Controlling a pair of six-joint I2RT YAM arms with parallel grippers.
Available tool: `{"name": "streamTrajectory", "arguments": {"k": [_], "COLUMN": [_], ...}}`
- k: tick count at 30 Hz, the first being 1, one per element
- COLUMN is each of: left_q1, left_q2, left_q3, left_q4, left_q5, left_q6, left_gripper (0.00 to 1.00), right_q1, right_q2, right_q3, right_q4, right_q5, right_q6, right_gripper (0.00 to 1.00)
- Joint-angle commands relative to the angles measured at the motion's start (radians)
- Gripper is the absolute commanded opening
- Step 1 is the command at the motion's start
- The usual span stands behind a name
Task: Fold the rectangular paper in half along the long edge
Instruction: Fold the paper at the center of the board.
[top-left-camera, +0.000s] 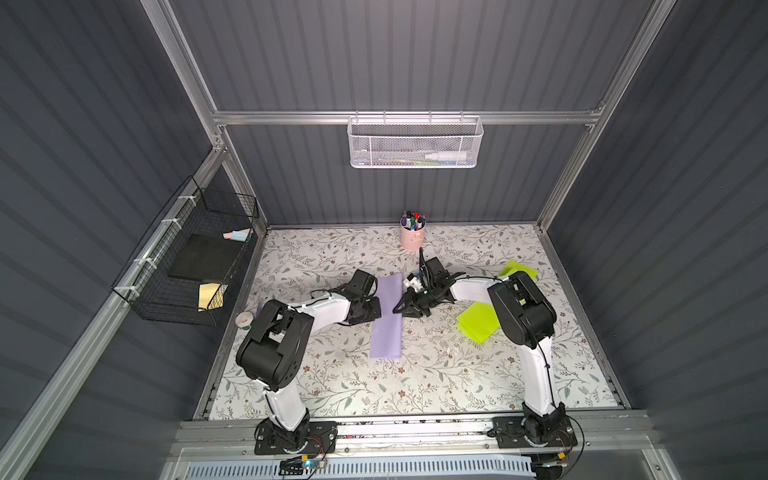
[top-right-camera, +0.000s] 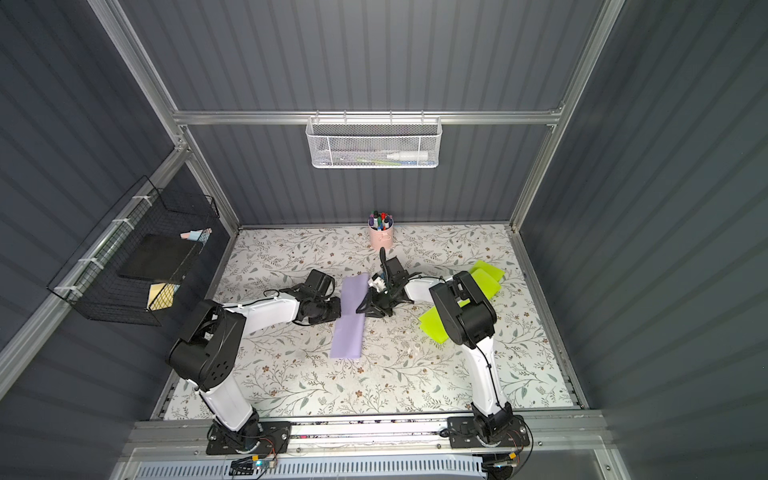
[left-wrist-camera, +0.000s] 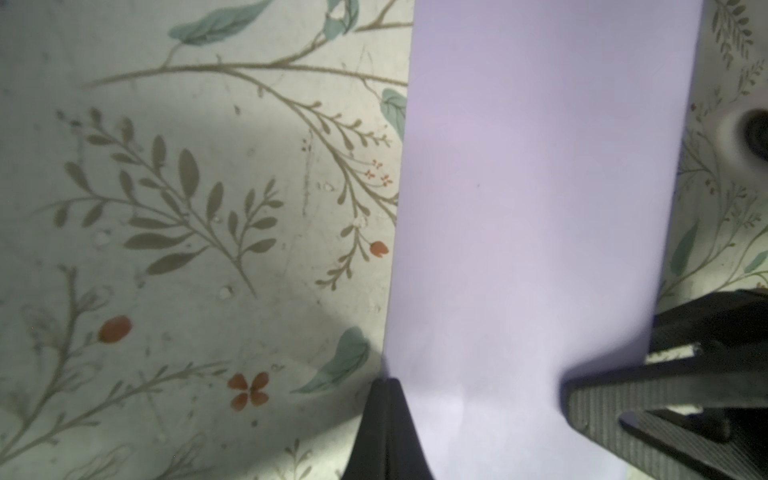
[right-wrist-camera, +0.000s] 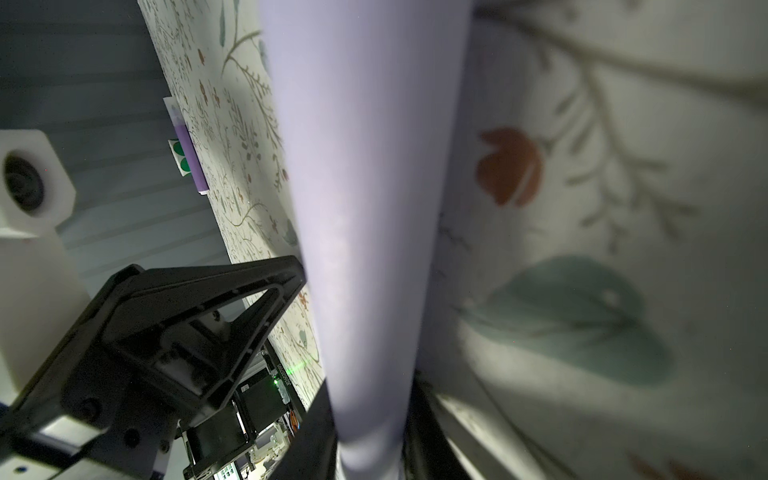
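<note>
A lilac rectangular paper (top-left-camera: 388, 332) (top-right-camera: 348, 332) lies lengthwise on the floral table, doubled over into a narrow strip. My left gripper (top-left-camera: 377, 311) (top-right-camera: 338, 309) is shut, and its tip (left-wrist-camera: 386, 386) touches the strip's left long edge (left-wrist-camera: 540, 187). From the other side my right gripper (top-left-camera: 398, 307) (top-right-camera: 360, 308) meets the right long edge. In the right wrist view the rounded, uncreased bend of the paper (right-wrist-camera: 365, 187) bulges up between the two dark fingers of that gripper (right-wrist-camera: 370, 449), which close on it.
A pink cup of markers (top-left-camera: 412, 237) stands behind the grippers. Lime-green sheets (top-left-camera: 478, 322) (top-left-camera: 519, 270) lie beside the right arm. A tape roll (top-left-camera: 244, 319) sits at the left table edge. A black wire basket (top-left-camera: 187, 266) and a white mesh basket (top-left-camera: 415, 143) hang on the walls.
</note>
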Motion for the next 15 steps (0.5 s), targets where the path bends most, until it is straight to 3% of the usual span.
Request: {"name": "streamTrajectory", "arguments": {"k": [1, 15], "left_q1": [-0.001, -0.001], "left_q2": [0.029, 0.022], "left_q3": [-0.008, 0.019], "left_q4": [-0.054, -0.049], "left_q5": [0.002, 0.025], "left_q6": [0.004, 0.004], "left_gripper": [0.03, 0.05], "right_q1": [0.007, 0.01], "right_q2": [0.028, 0.038], "right_q3": [0.004, 0.0], "right_q4": [-0.022, -0.011], "right_q5": [0.032, 0.058], "right_q6": [0.009, 0.037], "right_gripper": [0.27, 0.24]}}
